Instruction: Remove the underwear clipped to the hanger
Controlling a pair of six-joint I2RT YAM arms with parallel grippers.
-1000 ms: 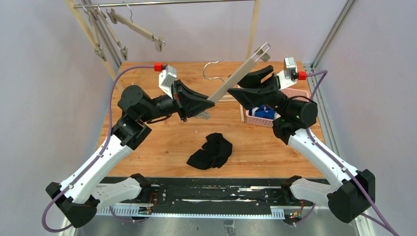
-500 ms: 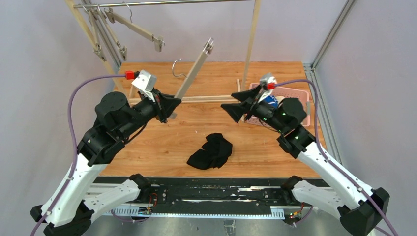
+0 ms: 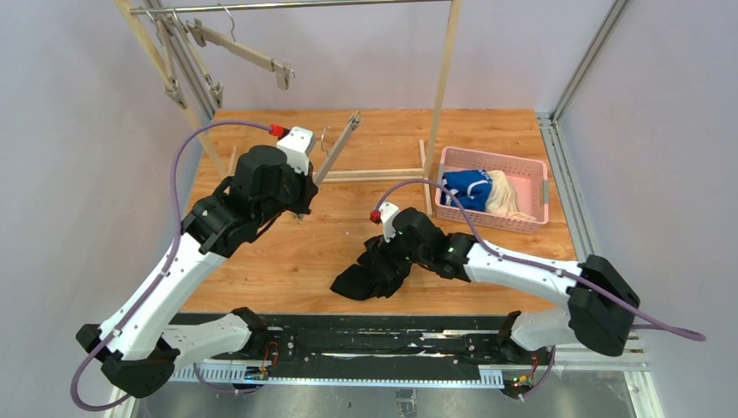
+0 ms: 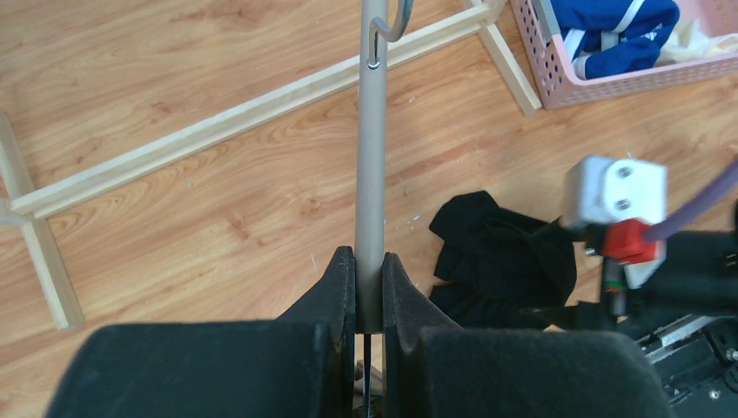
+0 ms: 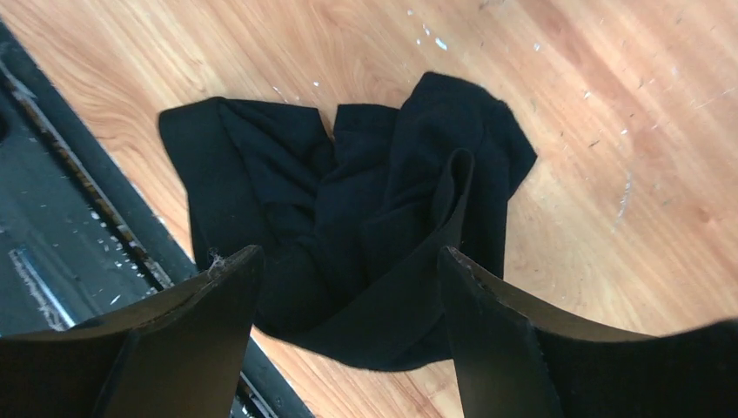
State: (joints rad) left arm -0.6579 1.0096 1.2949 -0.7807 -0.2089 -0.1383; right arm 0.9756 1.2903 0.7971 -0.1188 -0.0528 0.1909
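The grey hanger (image 3: pixel 338 152) is bare and slants up from my left gripper (image 3: pixel 304 193), which is shut on its lower end; in the left wrist view the bar (image 4: pixel 372 174) runs straight out from between the jaws of that gripper (image 4: pixel 369 261). Black underwear (image 3: pixel 372 268) lies crumpled on the table near the front. My right gripper (image 5: pixel 348 254) hovers open just above the black underwear (image 5: pixel 365 200), one finger on each side, nothing held. Blue underwear (image 3: pixel 466 187) and cream underwear (image 3: pixel 506 196) lie in the pink basket (image 3: pixel 541 185).
A wooden clothes rack stands at the back, its base bars (image 3: pixel 370 176) on the table and more hangers (image 3: pixel 244 52) on its rail at the upper left. The black front rail (image 3: pixel 348 344) runs just in front of the black cloth.
My left arm swung the hanger left and lower. My right gripper left the hanger's far end, dropped to the black underwear and opened wide.
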